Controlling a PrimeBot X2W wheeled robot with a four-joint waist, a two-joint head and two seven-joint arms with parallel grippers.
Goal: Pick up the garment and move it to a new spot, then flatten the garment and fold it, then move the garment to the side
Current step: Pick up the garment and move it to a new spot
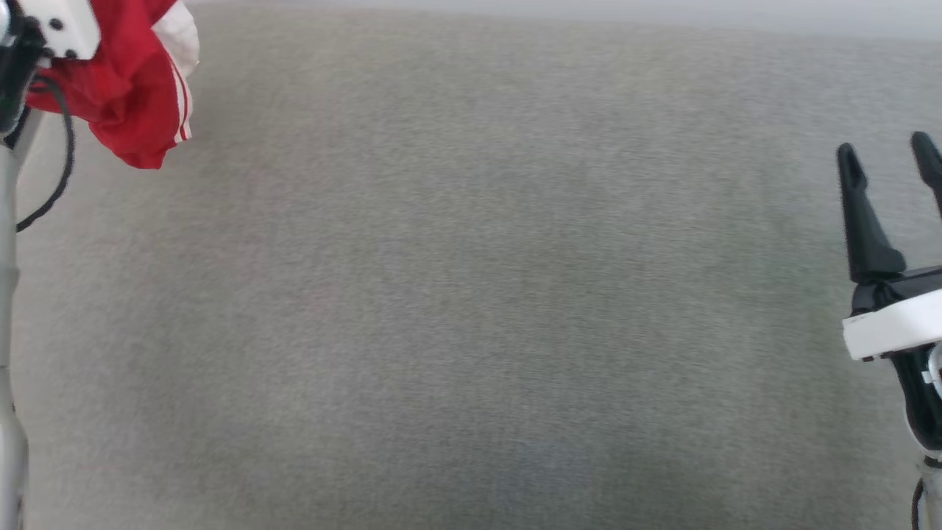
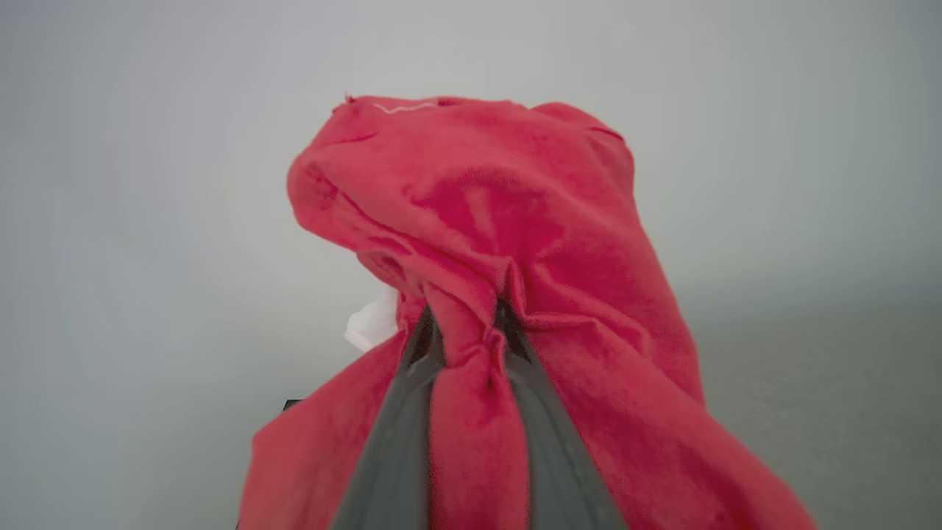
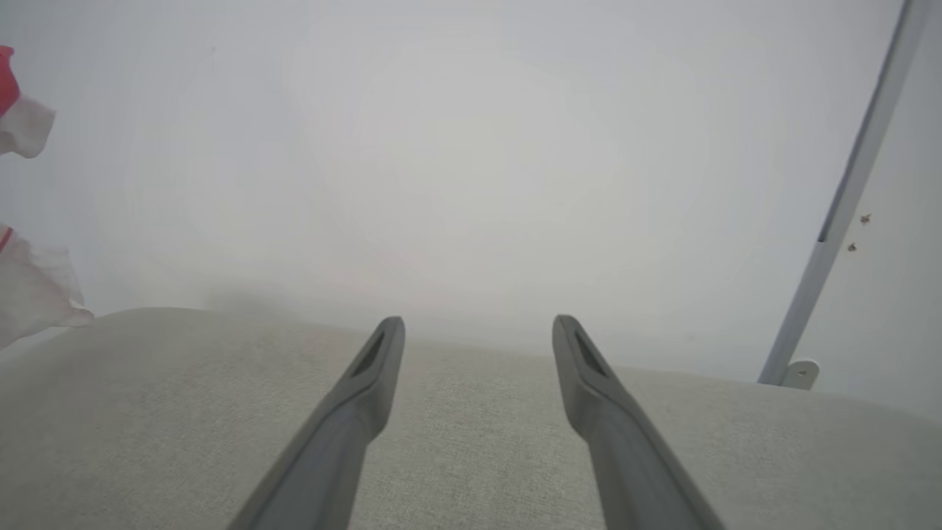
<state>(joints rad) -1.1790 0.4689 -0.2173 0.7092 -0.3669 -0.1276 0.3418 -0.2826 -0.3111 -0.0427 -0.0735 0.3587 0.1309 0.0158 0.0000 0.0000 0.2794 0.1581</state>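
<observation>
Holds the garment (image 1: 125, 96) bunched and apparently lifted off the grey counter (image 1: 471, 294) at far left, pinched in the nearly closed left gripper (image 2: 467, 316), right gripper (image 1: 885, 147) wide open and empty: pickup done, yet to set down, flatten, fold, move aside.

Wide bare grey surface (image 1: 471, 294) mid-view, passable; bunched garment (image 1: 132, 96) hanging at far-left corner; slanted pole (image 3: 846, 213) beyond surface, right side.

right hand (image 1: 883, 146) — black fingers (image 1: 865, 221), white band (image 1: 890, 327) | left wrist (image 1: 62, 26) — white, black cable (image 1: 70, 151)
</observation>
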